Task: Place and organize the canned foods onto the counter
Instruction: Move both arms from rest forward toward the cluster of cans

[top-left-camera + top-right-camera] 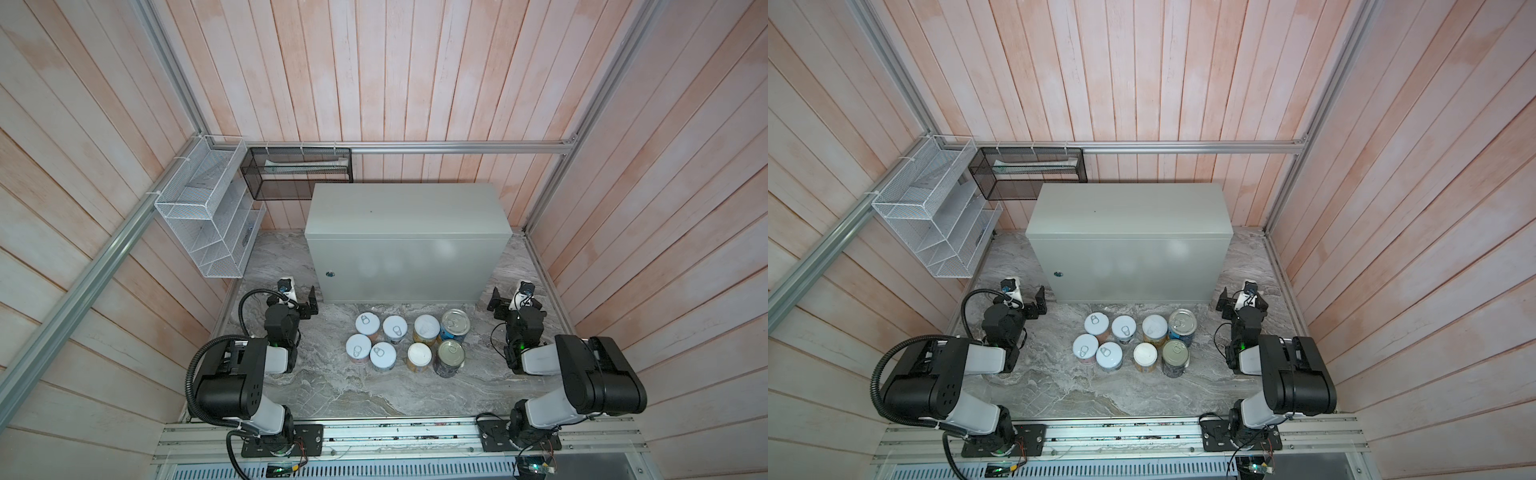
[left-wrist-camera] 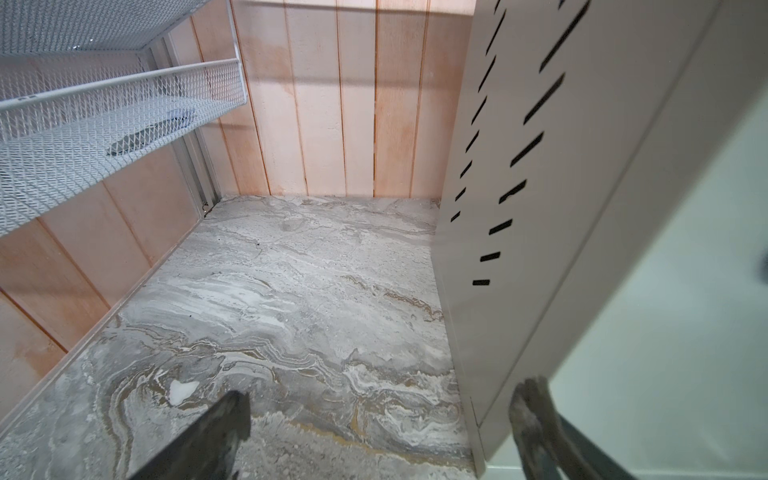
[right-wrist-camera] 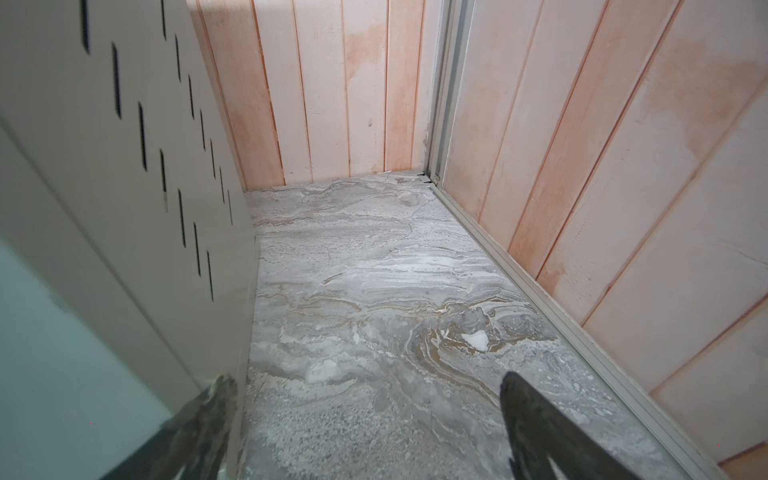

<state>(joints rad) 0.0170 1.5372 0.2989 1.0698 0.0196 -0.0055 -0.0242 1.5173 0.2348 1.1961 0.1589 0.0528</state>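
**While eight cans stand on marble, both arms hang at the counter's corners**

With fingers (image 2: 224,419) spread wide and holding nothing, the left gripper (image 2: 378,419) hangs just beside the counter's (image 1: 407,208) left front corner, and the right gripper (image 3: 368,384), equally open, hangs beside the right front corner. All the cans stand upright on the grey-veined marble desk (image 1: 332,395), just in front of the counter and not on it. They form two tight rows. Four short pull-tab cans (image 1: 367,323) are on the left, two white-lidded cans (image 1: 426,328) are in the middle, and a light-blue can (image 1: 455,324) and a navy can (image 1: 450,356), both metal-topped, are on the right. Open desk lies between the cans and each arm. Narrower strips run between the counter's slotted sides (image 2: 536,104) and the pale plank walls (image 3: 623,166). The counter is smooth light-grey sheet metal, square-edged and flat-topped, with a small round lock (image 1: 330,274) about halfway up its front. A white mesh rack (image 1: 199,208) and a black mesh basket (image 1: 297,172) hang on the walls near its left rear corner.
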